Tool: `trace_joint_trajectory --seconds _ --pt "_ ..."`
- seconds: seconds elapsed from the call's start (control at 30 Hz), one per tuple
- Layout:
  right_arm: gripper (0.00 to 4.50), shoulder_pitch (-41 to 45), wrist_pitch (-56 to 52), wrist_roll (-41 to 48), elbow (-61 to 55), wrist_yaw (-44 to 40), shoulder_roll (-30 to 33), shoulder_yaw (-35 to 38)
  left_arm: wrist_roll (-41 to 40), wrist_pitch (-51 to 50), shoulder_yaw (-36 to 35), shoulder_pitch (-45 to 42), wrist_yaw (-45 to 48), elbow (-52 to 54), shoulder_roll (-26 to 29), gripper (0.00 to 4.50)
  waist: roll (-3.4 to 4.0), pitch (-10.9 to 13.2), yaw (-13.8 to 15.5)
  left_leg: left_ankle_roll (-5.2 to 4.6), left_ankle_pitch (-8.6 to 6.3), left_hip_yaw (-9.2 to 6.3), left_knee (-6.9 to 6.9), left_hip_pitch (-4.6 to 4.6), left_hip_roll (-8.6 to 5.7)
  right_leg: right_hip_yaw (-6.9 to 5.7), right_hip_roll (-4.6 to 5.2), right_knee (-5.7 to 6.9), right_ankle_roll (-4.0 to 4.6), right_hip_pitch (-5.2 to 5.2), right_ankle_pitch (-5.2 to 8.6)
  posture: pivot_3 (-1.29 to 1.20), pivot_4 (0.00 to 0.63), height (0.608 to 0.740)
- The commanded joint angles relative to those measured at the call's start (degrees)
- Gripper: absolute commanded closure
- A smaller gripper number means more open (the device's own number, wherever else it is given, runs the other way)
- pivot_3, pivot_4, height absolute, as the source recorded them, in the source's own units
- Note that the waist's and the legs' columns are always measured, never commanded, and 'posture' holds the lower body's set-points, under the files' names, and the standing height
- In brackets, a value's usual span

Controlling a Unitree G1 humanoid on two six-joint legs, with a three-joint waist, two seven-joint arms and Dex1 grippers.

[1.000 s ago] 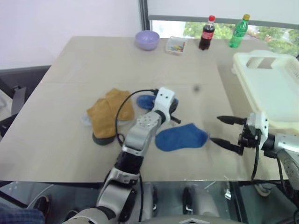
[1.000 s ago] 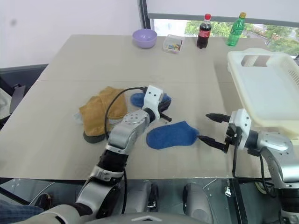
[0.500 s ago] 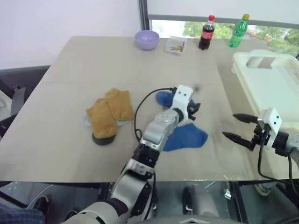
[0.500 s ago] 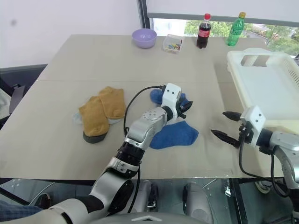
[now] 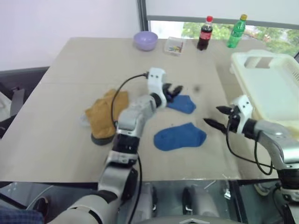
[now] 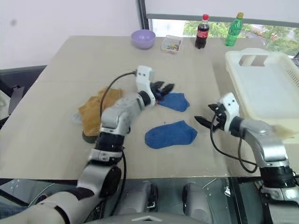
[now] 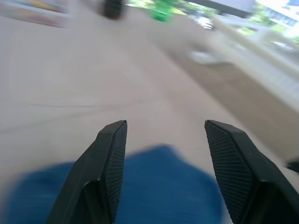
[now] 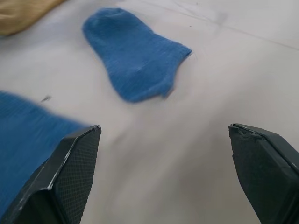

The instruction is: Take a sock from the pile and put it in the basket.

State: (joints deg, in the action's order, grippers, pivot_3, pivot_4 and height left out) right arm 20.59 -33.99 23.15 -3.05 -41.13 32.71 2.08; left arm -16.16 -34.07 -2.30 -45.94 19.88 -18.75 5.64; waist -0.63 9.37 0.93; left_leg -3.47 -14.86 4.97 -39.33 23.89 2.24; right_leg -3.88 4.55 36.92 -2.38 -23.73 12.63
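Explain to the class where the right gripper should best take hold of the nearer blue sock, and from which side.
Probably at the narrow cuff end of the nearer blue sock, which points toward the right gripper. The sock lies flat on the table, so come from the right, angled down, and pinch up that edge; the open fingers already face it.

On the counter [image 5: 70, 60]: two blue socks [image 5: 180, 136] [image 5: 181, 104] at centre frame, two mustard socks [image 5: 103, 115] at left, one cream basket [image 5: 271, 88] at right; along the top edge one lavender bowl [image 5: 145, 40], one clear tray [image 5: 174, 45] and two bottles [image 5: 202, 33] [image 5: 235, 31]
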Motion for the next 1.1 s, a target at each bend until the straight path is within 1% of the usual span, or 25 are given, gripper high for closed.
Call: trace_joint_trajectory --seconds 0.03,0.13,0.27,0.33,0.5,0.6,0.73,0.77,0.8,0.83,0.87,1.03,1.1 --pt "0.00 3.94 -3.34 1.04 2.35 3.51 -3.85 0.58 2.67 6.66 0.08 -2.95 3.47 -10.50 3.29 1.68 0.00 0.00 -0.04 0.10 0.06 0.02 0.00 0.02 -0.02 0.00 0.01 -0.02 0.00 0.00 0.00 0.00 0.150 0.733" --pt "0.00 6.83 -6.98 0.80 6.39 7.54 -7.09 1.71 3.46 10.03 -0.45 -4.37 4.93 -18.18 4.58 1.68 -0.01 0.01 0.09 0.10 0.05 0.05 0.02 0.15 -0.05 -0.03 0.10 -0.15 -0.02 -0.02 0.00 0.00 0.150 0.733" --pt "0.00 8.58 -12.43 5.13 7.76 9.77 -12.06 4.38 3.87 11.70 -0.55 -4.62 7.54 -24.19 5.13 1.68 -0.01 0.01 -0.08 0.06 0.03 0.06 0.01 0.39 -0.10 -0.11 0.24 -0.18 -0.05 -0.18 -0.01 0.00 0.150 0.733" --pt "0.00 8.57 -13.53 4.62 7.73 10.15 -12.78 3.40 3.74 11.33 -0.49 -3.92 8.62 -24.06 5.22 1.68 0.00 0.00 -0.22 0.07 0.03 0.08 0.02 0.33 -0.09 -0.10 0.21 -0.14 -0.05 -0.17 -0.01 0.00 0.150 0.733" --pt "0.00 9.36 -14.17 4.87 8.08 10.98 -14.63 3.07 3.40 8.90 0.21 -0.76 10.20 -18.76 5.31 1.68 0.02 -0.01 -0.46 0.08 0.03 0.10 0.03 0.08 -0.04 -0.06 0.17 0.01 -0.05 -0.03 -0.01 0.00 0.150 0.733" --pt "0.81 10.02 -14.00 4.07 9.21 11.54 -15.31 2.54 3.52 6.82 0.93 2.00 10.37 -14.23 5.27 1.62 0.02 -0.01 -0.80 0.08 0.03 0.11 0.03 0.01 0.00 -0.01 0.17 0.07 -0.05 -0.01 -0.01 0.00 0.150 0.733" --pt "2.65 10.45 -13.79 3.39 10.40 11.23 -15.41 1.50 3.43 4.60 0.99 4.34 10.00 -10.21 5.22 1.62 0.03 -0.02 -1.04 0.08 0.03 0.10 0.03 0.00 0.00 0.00 0.21 0.12 -0.05 -0.01 -0.01 0.00 0.150 0.733" --pt "3.17 10.55 -13.78 3.32 10.58 11.21 -15.43 1.40 3.43 4.25 0.96 4.58 9.90 -9.67 5.21 1.62 0.03 -0.02 -1.09 0.07 0.03 0.10 0.03 0.00 0.00 0.00 0.22 0.12 -0.05 -0.01 -0.01 0.00 0.150 0.733" --pt "3.82 10.78 -13.41 2.96 10.86 10.88 -15.35 0.90 3.43 3.95 0.90 4.82 9.83 -9.23 5.21 1.62 0.03 -0.02 -1.16 0.07 0.03 0.10 0.03 0.00 0.00 0.00 0.22 0.12 -0.05 -0.01 -0.01 0.00 0.150 0.733" --pt "3.82 11.03 -13.12 2.69 11.14 10.69 -15.35 0.56 3.45 3.71 0.83 4.97 9.75 -8.97 5.20 1.62 0.03 -0.02 -1.30 0.07 0.03 0.09 0.03 0.00 0.00 0.00 0.22 0.12 -0.05 -0.01 -0.01 0.00 0.150 0.733" --pt "4.43 11.33 -12.86 2.45 11.49 10.59 -15.42 0.32 3.44 3.44 0.72 5.04 9.65 -8.86 5.19 1.62 0.03 -0.02 -1.32 0.07 0.03 0.09 0.03 0.00 0.00 0.00 0.22 0.12 -0.05 -0.01 -0.01 0.00 0.150 0.733" --pt "4.43 12.14 -11.72 1.46 12.54 10.03 -15.30 -0.50 2.81 2.32 -0.28 4.55 9.58 -9.61 5.11 1.62 0.03 -0.02 -1.51 0.07 0.03 0.09 0.03 -0.01 -0.01 0.01 0.22 0.12 -0.05 -0.01 -0.01 0.00 0.150 0.733" --pt "4.50 12.28 -11.35 1.10 12.89 9.89 -15.32 -0.66 2.98 2.40 -0.67 4.22 8.92 -10.08 5.06 2.19 0.03 -0.02 -1.51 0.07 0.03 0.08 0.03 -0.01 0.00 0.00 0.22 0.13 -0.05 -0.01 -0.01 0.00 0.150 0.733"
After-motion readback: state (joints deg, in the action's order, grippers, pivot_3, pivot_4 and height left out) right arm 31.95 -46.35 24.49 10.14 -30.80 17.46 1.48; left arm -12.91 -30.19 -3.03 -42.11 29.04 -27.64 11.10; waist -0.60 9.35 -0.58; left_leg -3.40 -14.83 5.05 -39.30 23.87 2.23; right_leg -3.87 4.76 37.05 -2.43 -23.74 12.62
